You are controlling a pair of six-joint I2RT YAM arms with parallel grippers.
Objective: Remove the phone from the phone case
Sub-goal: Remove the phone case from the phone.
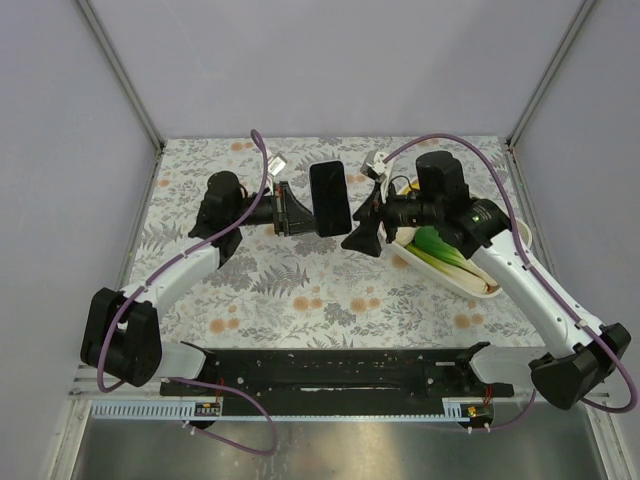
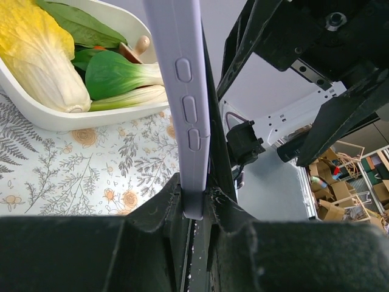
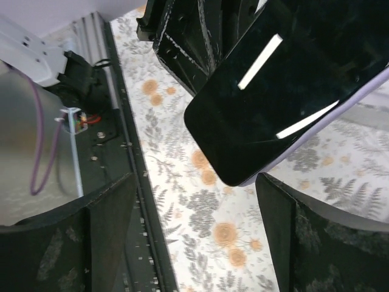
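Note:
A black phone sits in a lavender case and is held up above the table in the top view. My left gripper is shut on the case's left edge. In the left wrist view the lavender case with its side buttons stands clamped between my fingers. My right gripper is open just right of the phone, with the phone's lower corner between its fingers. In the right wrist view the phone's dark screen hangs above my open gripper, one finger close under the case's rim.
A white oval bowl of greens and a yellow cabbage stands at the right, under my right arm; it also shows in the left wrist view. A black rail runs along the near table edge. The floral tablecloth lies below.

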